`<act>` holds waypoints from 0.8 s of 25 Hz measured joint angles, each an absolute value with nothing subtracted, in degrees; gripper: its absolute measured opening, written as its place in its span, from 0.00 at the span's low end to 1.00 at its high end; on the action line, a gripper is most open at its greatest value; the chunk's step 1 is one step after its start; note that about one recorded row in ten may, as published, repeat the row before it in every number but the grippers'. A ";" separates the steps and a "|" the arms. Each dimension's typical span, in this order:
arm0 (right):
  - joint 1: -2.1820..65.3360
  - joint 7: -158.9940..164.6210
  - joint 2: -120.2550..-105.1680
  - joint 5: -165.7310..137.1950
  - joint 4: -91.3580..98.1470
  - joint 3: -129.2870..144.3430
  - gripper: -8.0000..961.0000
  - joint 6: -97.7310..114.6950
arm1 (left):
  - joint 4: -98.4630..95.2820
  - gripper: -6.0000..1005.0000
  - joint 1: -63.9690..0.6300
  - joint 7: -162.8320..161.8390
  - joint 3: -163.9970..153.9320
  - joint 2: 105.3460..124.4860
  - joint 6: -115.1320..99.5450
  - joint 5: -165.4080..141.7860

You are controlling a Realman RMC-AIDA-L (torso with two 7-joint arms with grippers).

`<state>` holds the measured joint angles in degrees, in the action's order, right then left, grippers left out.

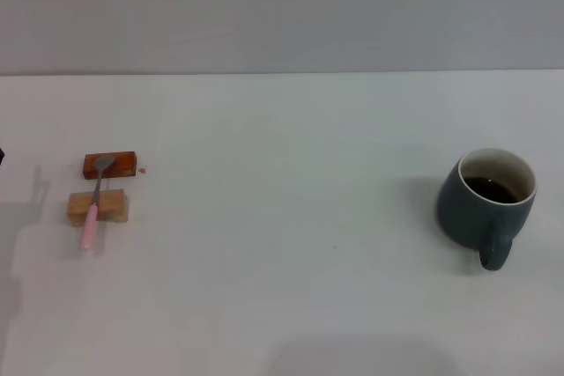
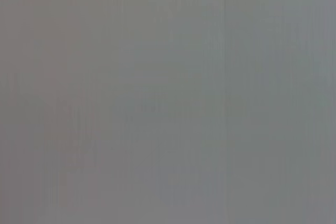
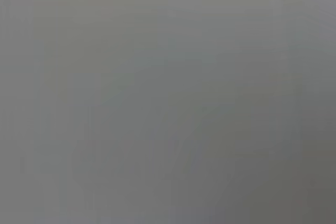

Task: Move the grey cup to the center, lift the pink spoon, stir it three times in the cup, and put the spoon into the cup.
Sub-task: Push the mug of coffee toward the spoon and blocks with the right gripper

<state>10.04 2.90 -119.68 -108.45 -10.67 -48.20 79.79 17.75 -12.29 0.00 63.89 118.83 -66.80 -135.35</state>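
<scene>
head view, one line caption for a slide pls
Grey cup at right; pink spoon resting across two blocks at left.

No readable text or markings

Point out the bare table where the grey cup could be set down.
The widest free patch is mid-table, between the pink spoon on its reddish-brown block and light wooden block at left and the grey cup at right. Only that left cluster is crowded.

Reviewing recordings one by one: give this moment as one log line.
grey cup: table's right side, untouched | pink spoon: propped across reddish-brown block and wooden block, left side | both hands: out of view
</scene>
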 joint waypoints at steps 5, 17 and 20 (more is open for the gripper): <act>11.05 2.90 -119.58 -108.86 -10.54 -47.64 0.01 78.22 | 17.75 0.80 -12.31 0.00 63.89 118.83 -66.80 -135.35; 17.08 2.87 -119.33 -108.82 -10.41 -47.61 0.01 66.30 | 17.75 0.80 -12.31 0.00 63.39 118.92 -66.83 -135.35; 18.87 2.86 -119.33 -109.78 -10.36 -46.90 0.01 63.05 | 17.77 0.79 -12.49 0.00 63.30 118.91 -66.85 -135.33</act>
